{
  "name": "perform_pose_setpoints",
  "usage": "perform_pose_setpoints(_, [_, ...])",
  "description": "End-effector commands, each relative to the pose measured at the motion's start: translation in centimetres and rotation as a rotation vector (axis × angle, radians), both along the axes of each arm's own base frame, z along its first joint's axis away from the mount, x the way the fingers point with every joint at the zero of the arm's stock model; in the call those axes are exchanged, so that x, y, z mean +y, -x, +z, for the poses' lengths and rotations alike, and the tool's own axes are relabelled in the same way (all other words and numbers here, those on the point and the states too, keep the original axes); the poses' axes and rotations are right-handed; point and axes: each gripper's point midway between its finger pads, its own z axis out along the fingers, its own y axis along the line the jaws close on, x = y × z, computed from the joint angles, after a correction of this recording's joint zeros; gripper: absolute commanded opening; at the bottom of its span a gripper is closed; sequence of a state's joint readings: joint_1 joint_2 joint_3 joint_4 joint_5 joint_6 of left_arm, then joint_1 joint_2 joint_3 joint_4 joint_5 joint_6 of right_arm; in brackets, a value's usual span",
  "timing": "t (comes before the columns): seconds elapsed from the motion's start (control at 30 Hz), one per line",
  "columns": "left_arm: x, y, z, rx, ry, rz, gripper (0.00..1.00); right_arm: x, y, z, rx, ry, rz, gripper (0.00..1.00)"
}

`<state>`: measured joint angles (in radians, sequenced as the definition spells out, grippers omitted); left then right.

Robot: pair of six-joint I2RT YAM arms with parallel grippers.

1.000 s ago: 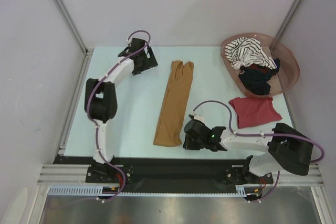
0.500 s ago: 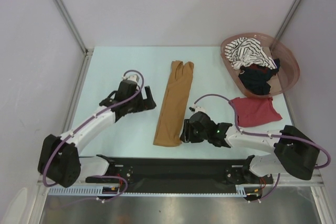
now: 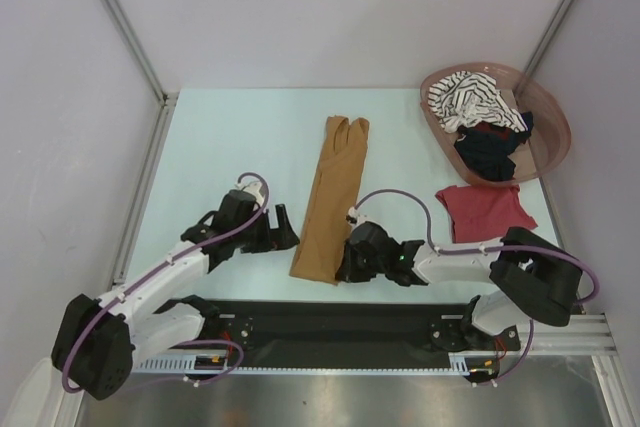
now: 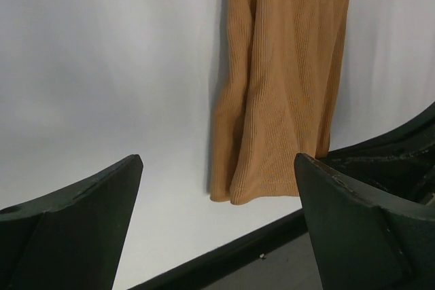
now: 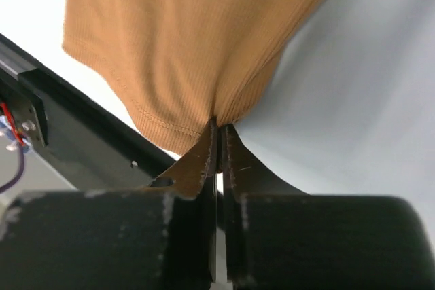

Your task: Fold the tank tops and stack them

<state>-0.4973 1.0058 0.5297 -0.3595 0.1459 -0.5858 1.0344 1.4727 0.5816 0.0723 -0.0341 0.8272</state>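
Observation:
The mustard-brown tank top (image 3: 332,192) lies as a long narrow strip down the middle of the table. My right gripper (image 3: 345,264) is shut on its near right hem corner (image 5: 219,117), pinching the cloth between the fingertips. My left gripper (image 3: 283,228) is open and empty just left of the strip's near end; the hem (image 4: 262,191) shows between its fingers (image 4: 88,198). The dark red tank top (image 3: 486,210) lies folded at the right. The striped tank top (image 3: 472,99) and the black one (image 3: 490,147) lie in the basket.
The pinkish-brown oval basket (image 3: 552,117) stands at the far right corner. The black rail (image 3: 330,312) runs along the table's near edge, close under both grippers. Grey walls and metal frame posts enclose the table.
My left arm swung from the far left of the table down to the strip's near end. My right gripper moved left onto the mustard hem and shut on it.

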Motion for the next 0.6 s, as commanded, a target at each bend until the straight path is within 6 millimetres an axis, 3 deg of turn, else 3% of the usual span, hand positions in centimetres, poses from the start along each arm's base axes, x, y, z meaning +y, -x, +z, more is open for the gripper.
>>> perform_pose_setpoints(0.0, [-2.5, 1.1, -0.1, 0.024, 0.083, -0.073, 0.99, -1.0, 1.6, -0.3, 0.073, -0.024, -0.059, 0.00])
perform_pose_setpoints(0.03, [-2.9, 1.5, -0.4, 0.038, 0.088, -0.089, 0.99, -1.4, 1.7, 0.3, 0.080, -0.038, -0.097, 0.00])
perform_pose_setpoints(0.1, [-3.8, 2.4, -0.9, 0.058, 0.084, -0.120, 0.99, -3.7, 2.6, -0.7, 0.096, 0.034, -0.149, 0.00])
perform_pose_setpoints(0.13, [-4.0, 2.7, -1.1, 0.065, 0.082, -0.127, 0.99, -3.9, 2.6, 0.2, 0.091, 0.011, -0.167, 0.00])
perform_pose_setpoints(0.17, [-4.3, 3.0, -1.2, 0.076, 0.087, -0.130, 0.99, -5.1, 3.1, -0.5, 0.104, 0.047, -0.173, 0.01])
perform_pose_setpoints(0.2, [-4.7, 3.6, -1.4, 0.086, 0.087, -0.150, 0.99, -5.5, 3.0, -0.4, 0.097, 0.053, -0.186, 0.08])
perform_pose_setpoints(0.23, [-4.9, 4.1, -1.6, 0.097, 0.091, -0.160, 0.99, -5.6, 3.1, 0.1, 0.091, 0.039, -0.186, 0.28])
perform_pose_setpoints(0.3, [-5.7, 5.0, -1.6, 0.111, 0.107, -0.186, 0.99, -6.1, 3.4, 0.1, 0.092, 0.044, -0.184, 0.43])
perform_pose_setpoints(0.33, [-6.0, 5.4, -1.7, 0.113, 0.114, -0.197, 0.99, -6.3, 3.5, 0.3, 0.088, 0.043, -0.185, 0.46])
perform_pose_setpoints(0.47, [-6.8, 7.1, -2.1, 0.148, 0.112, -0.226, 0.96, -6.6, 3.7, 0.7, 0.084, 0.024, -0.190, 0.47])
perform_pose_setpoints(0.57, [-6.3, 8.1, -3.0, 0.188, 0.070, -0.205, 0.92, -6.4, 4.0, 0.9, 0.093, -0.008, -0.186, 0.47])
